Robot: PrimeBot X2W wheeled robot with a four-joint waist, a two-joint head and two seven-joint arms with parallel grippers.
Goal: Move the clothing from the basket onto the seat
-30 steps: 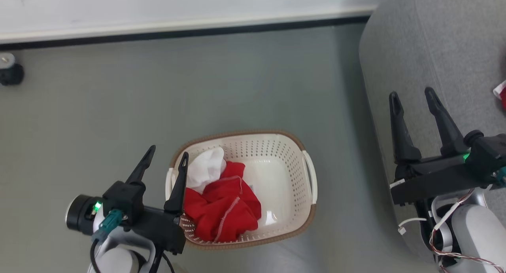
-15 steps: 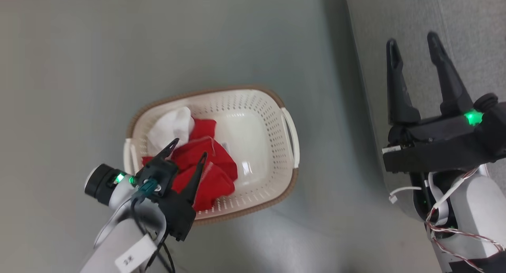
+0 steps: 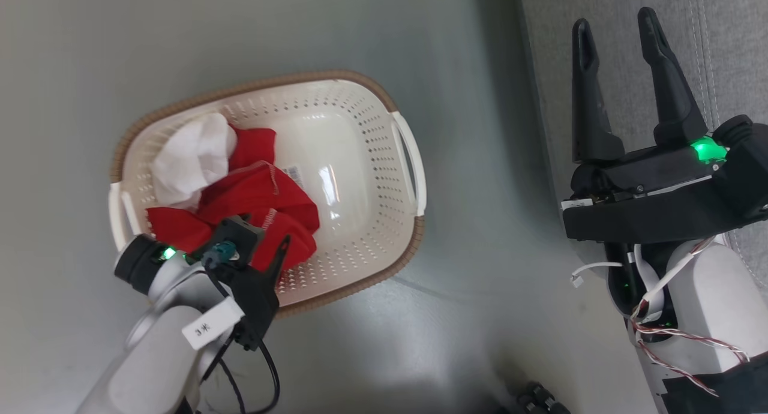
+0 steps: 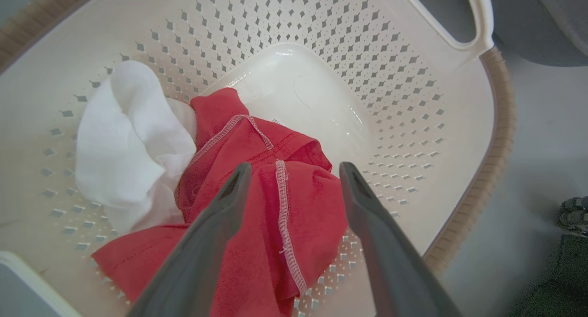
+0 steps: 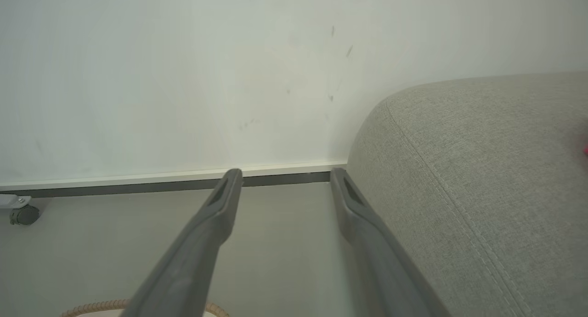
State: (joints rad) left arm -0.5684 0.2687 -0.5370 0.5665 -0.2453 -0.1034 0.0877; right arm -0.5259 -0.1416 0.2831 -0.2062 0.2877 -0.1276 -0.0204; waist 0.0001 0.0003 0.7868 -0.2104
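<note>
The cream basket [image 3: 252, 85] with a brown rim stands on the floor, left of the grey seat [image 3: 708, 42]. The clothing lies in its left half: crumpled red pieces [image 3: 252, 192] and a white piece [image 3: 192, 156]. My left gripper [image 3: 264, 237] points down into the basket. In the left wrist view it [image 4: 294, 167] is open, its fingers straddling a fold of the red cloth [image 4: 280, 206] beside the white piece [image 4: 128, 142], with nothing gripped. My right gripper [image 3: 614, 19] is open and holds nothing, raised over the seat's front edge. The right wrist view has it [image 5: 285, 172] beside the seat [image 5: 482, 170].
The right half of the basket floor [image 4: 294, 96] is bare. Grey floor surrounds the basket. A white wall with a dark baseboard [image 5: 138, 186] and a caster wheel [image 5: 20, 213] lie beyond. Small dark objects [image 3: 534, 399] sit on the floor near me.
The head camera has tilted down and shifted, so the basket looks larger and higher. My left gripper has dropped from beside the rim into the basket over the red cloth. Both grippers stay open.
</note>
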